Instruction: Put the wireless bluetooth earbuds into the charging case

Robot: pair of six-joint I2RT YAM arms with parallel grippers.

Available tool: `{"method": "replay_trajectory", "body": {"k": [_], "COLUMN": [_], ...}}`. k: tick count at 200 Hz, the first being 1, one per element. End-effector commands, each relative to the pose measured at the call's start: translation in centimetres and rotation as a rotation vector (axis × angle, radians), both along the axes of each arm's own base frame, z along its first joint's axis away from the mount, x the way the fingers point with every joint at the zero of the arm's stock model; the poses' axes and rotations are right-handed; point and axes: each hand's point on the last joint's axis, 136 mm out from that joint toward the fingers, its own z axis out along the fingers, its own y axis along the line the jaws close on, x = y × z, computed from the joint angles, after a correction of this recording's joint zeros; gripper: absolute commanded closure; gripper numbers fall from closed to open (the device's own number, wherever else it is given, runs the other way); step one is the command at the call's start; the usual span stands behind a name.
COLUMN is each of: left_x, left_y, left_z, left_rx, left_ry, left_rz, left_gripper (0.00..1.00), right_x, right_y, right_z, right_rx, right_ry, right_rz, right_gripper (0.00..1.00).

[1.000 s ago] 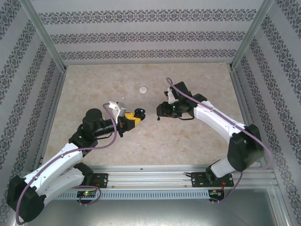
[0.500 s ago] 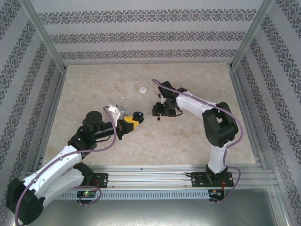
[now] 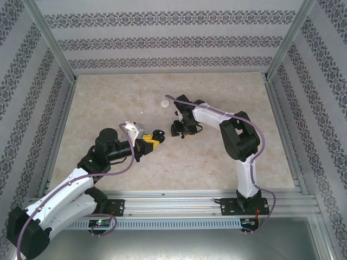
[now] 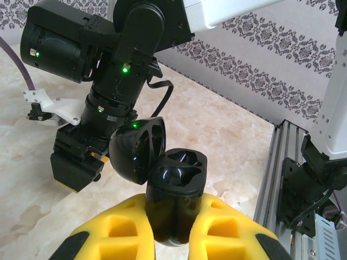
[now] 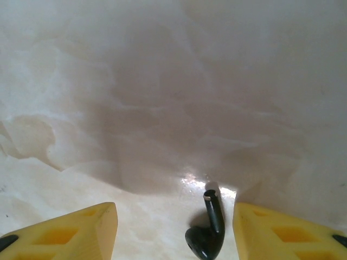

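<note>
Over the tabletop (image 3: 227, 168), top external view: the left pincer (image 3: 153, 140) holds the charging case (image 3: 159, 133) near the middle, a little toward the left edge. The right pincer (image 3: 179, 130) points down at the surface just beside the case, on the side toward the right edge. A round white puck (image 3: 164, 102) lies apart, toward the far edge. A pale speck near it is too small to identify.

Left wrist view: the left pincer (image 4: 176, 208) is clamped on the lower body of the charging case (image 4: 176, 179), with one yellow finger on each side. The lid (image 4: 138, 149) is swung open to the left. Both wells in the case top read as glossy black hollows; they look empty, though black on black leaves some doubt. The wrist of the right arm (image 4: 114, 108) stands close behind the case, with green indicator lights on.

Right wrist view: the right pincer (image 5: 174, 227) has its yellow fingers apart. A black earbud (image 5: 209, 238) lies on the tabletop between them, nearer the right-hand finger and touching neither, its stem pointing away from the camera.

Progress (judgement): the case is open and presented, so the preparation is done. No earbud appears seated. Left to do: close on this black earbud, carry it to a well and seat it.

Writing: no brand, label or lettering is legible on the case, the earbud or the arms.
</note>
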Motion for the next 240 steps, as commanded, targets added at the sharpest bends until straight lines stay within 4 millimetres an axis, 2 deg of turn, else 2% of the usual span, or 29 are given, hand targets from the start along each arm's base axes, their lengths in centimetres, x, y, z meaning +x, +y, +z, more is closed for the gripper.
{"method": "replay_trajectory", "body": {"k": [1, 90, 117, 140, 170, 196, 240], "left_x": [-0.1, -0.5, -0.6, -0.7, -0.6, -0.6, -0.8], "left_y": [0.6, 0.9, 1.0, 1.1, 1.1, 0.9, 1.0], "left_z": [-0.3, -0.4, -0.5, -0.6, -0.8, -0.7, -0.9], "left_rx": [0.018, 0.007, 0.005, 0.005, 0.000, -0.006, 0.005], "left_ry": [-0.016, -0.007, -0.003, 0.000, 0.001, 0.000, -0.001], "left_rz": [0.011, 0.021, 0.024, 0.027, 0.029, 0.024, 0.018], "left_gripper": [1.00, 1.00, 1.00, 1.00, 1.00, 1.00, 1.00], "right_x": [-0.5, -2.6, -3.1, -2.7, -2.7, -3.6, -4.5], "right_y": [1.7, 5.7, 6.1, 5.4, 4.4, 4.0, 3.0], "right_z": [-0.1, 1.3, 1.8, 3.0, 4.4, 4.0, 2.5], "right_rx": [0.009, 0.041, 0.042, 0.014, 0.039, 0.081, 0.061], "right_ry": [-0.006, -0.048, -0.053, -0.070, -0.076, -0.045, -0.016], "right_rz": [0.088, 0.310, 0.325, 0.233, 0.004, -0.133, -0.204], "right_gripper": [0.42, 0.42, 0.42, 0.43, 0.43, 0.44, 0.41]}}
